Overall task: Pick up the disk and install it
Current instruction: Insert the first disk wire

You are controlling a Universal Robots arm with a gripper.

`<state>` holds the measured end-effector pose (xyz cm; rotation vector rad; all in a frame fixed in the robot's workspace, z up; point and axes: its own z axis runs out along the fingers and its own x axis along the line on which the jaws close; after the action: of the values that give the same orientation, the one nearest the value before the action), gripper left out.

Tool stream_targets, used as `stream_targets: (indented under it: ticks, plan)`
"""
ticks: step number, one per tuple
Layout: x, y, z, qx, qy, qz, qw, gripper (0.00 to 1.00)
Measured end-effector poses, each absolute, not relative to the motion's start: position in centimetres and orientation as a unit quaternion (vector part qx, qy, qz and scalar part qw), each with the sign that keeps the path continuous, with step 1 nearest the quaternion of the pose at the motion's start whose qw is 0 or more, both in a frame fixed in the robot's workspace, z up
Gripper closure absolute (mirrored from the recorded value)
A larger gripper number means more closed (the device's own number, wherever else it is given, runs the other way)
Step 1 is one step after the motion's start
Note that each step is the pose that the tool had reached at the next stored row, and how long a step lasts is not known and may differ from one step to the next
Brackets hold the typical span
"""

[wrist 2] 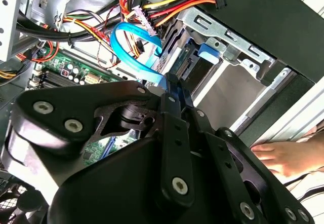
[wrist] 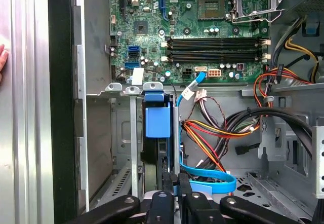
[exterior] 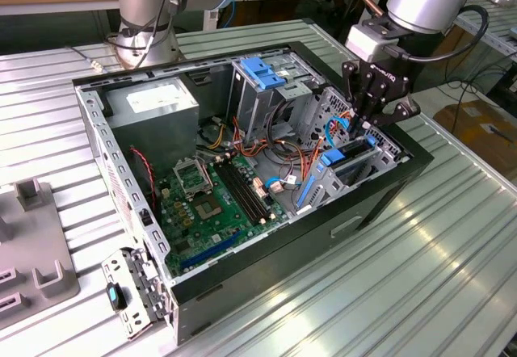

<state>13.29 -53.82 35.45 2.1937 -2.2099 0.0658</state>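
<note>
Not holding disk (wrist: 156,122) | jaws shut tight at blue cable by its near end | disk on edge in bay (wrist: 120,133), running straight away from jaws

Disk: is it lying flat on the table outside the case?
No, the disk stands on edge in the drive bay, right by the gripper.

Blue-railed disk (wrist: 158,122) stands edge-on in the drive bay (wrist: 132,148).
</note>
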Motion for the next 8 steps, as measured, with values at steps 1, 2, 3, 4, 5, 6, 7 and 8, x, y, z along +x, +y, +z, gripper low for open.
stream_targets:
  ticks: [1,2,3,4,5,6,7,8]
  plan:
    - [13.3,-53.8,35.5,0.704,-0.709,0.021,0.014,0.84]
    - [13.3,-53.8,35.4,0.704,-0.709,0.021,0.014,0.84]
    - [13.3,-53.8,35.4,0.704,-0.709,0.021,0.014,0.84]
    - [13.3,-53.8,35.4,0.704,-0.709,0.021,0.014,0.84]
    - [13.2,-53.8,35.4,0.704,-0.709,0.021,0.013,0.84]
    - [12.8,-53.8,35.4,0.705,-0.709,0.022,0.013,0.84]
    - [12.4,-53.8,35.4,0.706,-0.707,0.024,0.011,0.84]
    - [12.3,-53.8,35.4,0.709,-0.704,0.029,0.006,0.84]
